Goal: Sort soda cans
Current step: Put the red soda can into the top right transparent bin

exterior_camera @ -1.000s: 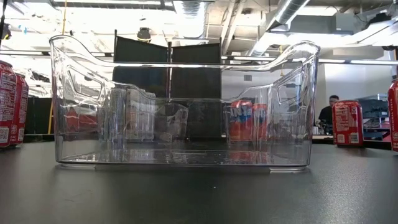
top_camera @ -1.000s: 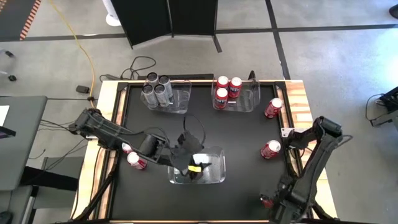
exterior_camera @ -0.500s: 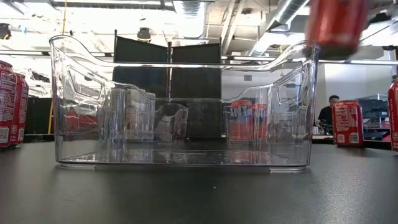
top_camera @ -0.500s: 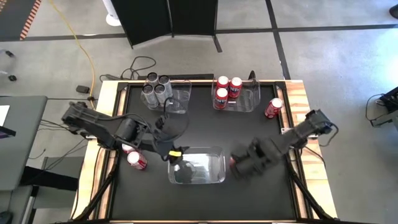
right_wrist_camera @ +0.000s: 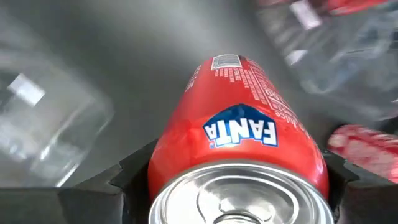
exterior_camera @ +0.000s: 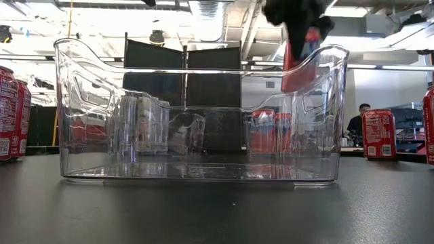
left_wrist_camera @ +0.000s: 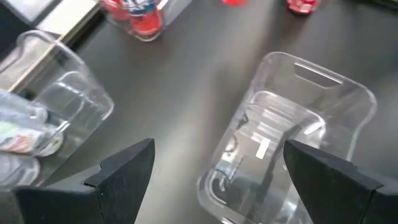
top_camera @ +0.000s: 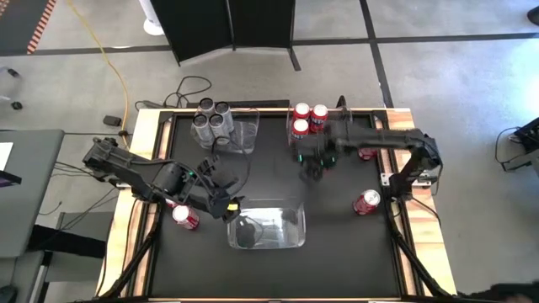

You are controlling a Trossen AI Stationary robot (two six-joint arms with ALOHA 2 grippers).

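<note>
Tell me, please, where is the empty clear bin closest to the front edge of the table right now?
In the high view, the empty clear bin sits at the table's front centre, just right of the left gripper.

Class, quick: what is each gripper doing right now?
Left gripper: open, holding nothing.
Right gripper: closed on a red soda can.
</note>
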